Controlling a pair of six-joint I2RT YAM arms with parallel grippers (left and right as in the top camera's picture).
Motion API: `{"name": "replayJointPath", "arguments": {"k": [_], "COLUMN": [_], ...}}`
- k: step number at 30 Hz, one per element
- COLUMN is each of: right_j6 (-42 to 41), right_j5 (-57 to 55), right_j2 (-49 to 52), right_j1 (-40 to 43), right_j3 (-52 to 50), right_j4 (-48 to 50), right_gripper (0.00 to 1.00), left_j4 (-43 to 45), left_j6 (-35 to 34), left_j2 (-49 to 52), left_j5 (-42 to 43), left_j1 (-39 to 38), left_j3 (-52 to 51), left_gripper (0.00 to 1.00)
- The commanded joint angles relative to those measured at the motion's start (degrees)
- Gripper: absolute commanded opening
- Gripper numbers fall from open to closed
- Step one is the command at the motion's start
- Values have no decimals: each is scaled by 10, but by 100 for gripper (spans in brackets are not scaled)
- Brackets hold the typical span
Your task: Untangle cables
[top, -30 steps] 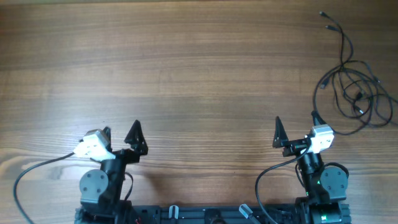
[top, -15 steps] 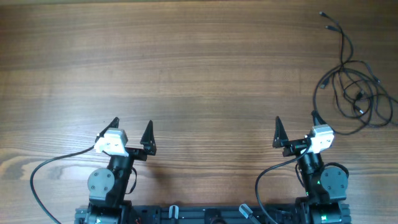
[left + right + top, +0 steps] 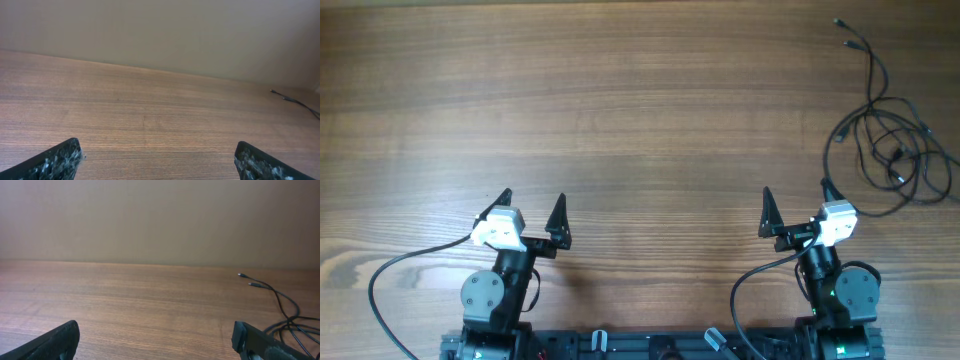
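Note:
The cables are thin black cords in a loose tangle at the far right of the wooden table, with two plug ends reaching toward the back right corner. In the right wrist view they lie at the right edge; in the left wrist view only the two plug ends show far right. My left gripper is open and empty near the front left. My right gripper is open and empty at the front right, just short of the tangle's lower left loop.
The wooden table stretches across the view. Both arm bases stand at the front edge, with their thicker black cables looping beside them. A plain beige wall rises behind the table's far edge.
My left gripper swung from pointing left-forward to pointing straight ahead and shifted slightly right during the first half second. It has held still since. The right arm and cables have not moved.

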State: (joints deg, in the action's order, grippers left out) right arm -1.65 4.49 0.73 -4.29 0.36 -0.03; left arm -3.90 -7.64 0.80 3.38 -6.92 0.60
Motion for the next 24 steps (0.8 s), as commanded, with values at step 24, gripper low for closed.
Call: {"name": "replayJointPath", "arguments": {"k": [24], "right_j6": [-7], "right_j5": [7], "right_j2": [-5], "right_j1": [2], "right_j3": [-1], "right_j4": [2], "right_gripper": [100], "left_j4": [-3], "left_j6": [-5], "left_j2": [-6], "left_j5": [7], "left_j1": [-1], "left_j3": [-3], "left_gripper": [100]}}
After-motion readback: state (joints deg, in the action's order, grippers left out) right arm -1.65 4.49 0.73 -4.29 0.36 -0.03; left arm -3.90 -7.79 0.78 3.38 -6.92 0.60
